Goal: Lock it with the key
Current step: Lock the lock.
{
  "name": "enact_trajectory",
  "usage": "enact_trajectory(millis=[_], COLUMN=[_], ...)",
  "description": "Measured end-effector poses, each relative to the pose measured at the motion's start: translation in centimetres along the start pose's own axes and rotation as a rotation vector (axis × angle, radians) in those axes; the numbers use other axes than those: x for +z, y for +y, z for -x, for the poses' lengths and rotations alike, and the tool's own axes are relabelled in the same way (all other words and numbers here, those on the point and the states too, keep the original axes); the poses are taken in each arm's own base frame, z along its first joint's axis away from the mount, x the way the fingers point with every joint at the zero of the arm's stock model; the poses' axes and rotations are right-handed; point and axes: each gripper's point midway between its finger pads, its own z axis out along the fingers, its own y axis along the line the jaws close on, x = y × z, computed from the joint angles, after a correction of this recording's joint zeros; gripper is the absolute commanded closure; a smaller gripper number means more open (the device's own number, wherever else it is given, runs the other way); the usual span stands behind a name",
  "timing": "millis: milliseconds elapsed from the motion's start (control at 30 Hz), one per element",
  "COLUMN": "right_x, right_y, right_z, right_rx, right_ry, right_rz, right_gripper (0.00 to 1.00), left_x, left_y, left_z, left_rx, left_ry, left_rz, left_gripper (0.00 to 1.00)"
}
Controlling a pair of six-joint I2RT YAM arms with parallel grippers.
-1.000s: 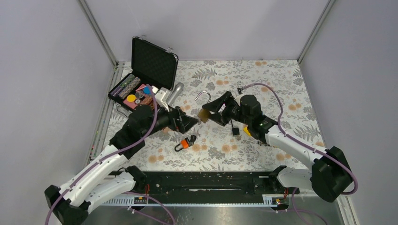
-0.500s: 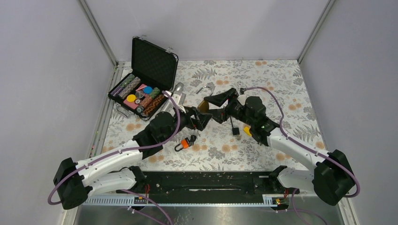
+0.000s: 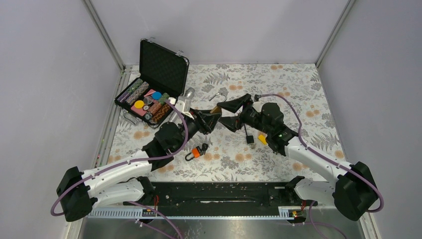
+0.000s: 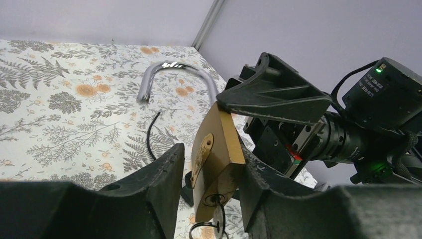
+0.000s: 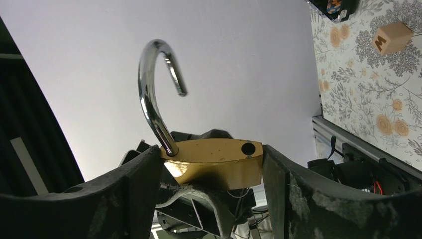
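Note:
A brass padlock (image 3: 215,110) with its steel shackle (image 5: 149,79) swung open is held above the table. My right gripper (image 3: 222,113) is shut on it, and its fingers press the two narrow ends of the body (image 5: 219,167). My left gripper (image 4: 211,160) straddles the padlock's lower end (image 4: 216,154). Its right finger (image 4: 259,184) touches the brass edge, while a thin gap shows beside the left finger (image 4: 159,179). A key (image 4: 217,215) on a wire ring sits in the keyhole on the underside.
An open black case (image 3: 152,82) of poker chips stands at the back left, with a silver cylinder (image 3: 186,96) beside it. A small orange padlock (image 3: 196,152) lies in front of the left arm. A black fob (image 3: 250,139) and a yellow block (image 3: 262,138) lie under the right arm.
My left arm has swung right and forward up to the padlock, and its jaws have narrowed around the body. The right gripper tilted the padlock up and back, still holding it.

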Motion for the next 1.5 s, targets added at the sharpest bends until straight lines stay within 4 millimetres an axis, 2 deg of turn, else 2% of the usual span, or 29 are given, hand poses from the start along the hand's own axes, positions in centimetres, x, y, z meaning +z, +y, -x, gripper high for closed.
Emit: enact_trajectory(millis=[67,100,233,367,467,600,733,833,933,1033,1167,1300,1500], right_x=[0.2,0.3,0.3,0.3,0.2,-0.2,-1.6,-3.0,-4.7,-6.1,-7.5,-8.4,-8.9], right_y=[-0.3,-0.5,-0.8,-1.3,-1.1,-1.4,-1.1,-0.2,0.2,1.0,1.5,1.9,4.4], right_z=[0.1,0.1,0.1,0.1,0.0,0.1,1.9,2.5,1.5,1.1,1.1,0.7,-1.8], right_rx=[0.017,0.022,0.026,0.014,-0.049,-0.149,-0.273,-0.437,-0.687,-0.930,-1.219,-1.381,-1.512], right_ry=[0.002,0.003,0.002,0.005,0.010,0.031,0.018,0.016,0.034,0.021,0.005,0.017,0.123], right_rz=[-0.011,-0.016,-0.028,-0.047,-0.032,-0.024,0.013,0.054,0.076,0.091,0.103,0.122,0.241], right_gripper=[0.47,0.47,0.39,0.10,0.01,0.01,0.05,0.06,0.05,0.05,0.04,0.07,0.29], left_x=[0.0,0.0,0.0,0.1,0.0,0.0,-0.3,-0.9,-1.2,-1.5,-1.8,-2.6,-4.2], left_y=[0.0,0.0,0.1,0.7,1.0,1.2,2.0,2.8,2.6,1.0,-2.2,-4.5,-7.3], left_z=[0.0,0.0,0.0,-0.2,-0.7,-1.0,-1.2,-1.6,-1.4,-0.2,2.2,2.9,2.4], left_rx=[0.003,0.002,-0.002,0.009,0.015,0.031,0.092,0.142,0.162,0.158,0.134,0.113,0.079], left_ry=[-0.001,0.000,-0.004,0.002,0.024,0.057,0.120,0.199,0.263,0.311,0.335,0.374,0.449], left_rz=[-0.001,0.001,0.009,0.031,0.044,0.062,0.097,0.111,0.091,0.031,-0.085,-0.198,-0.347], left_gripper=[0.59,0.64,1.00,1.00,1.00,1.00,1.00,1.00,1.00,1.00,1.00,1.00,1.00])
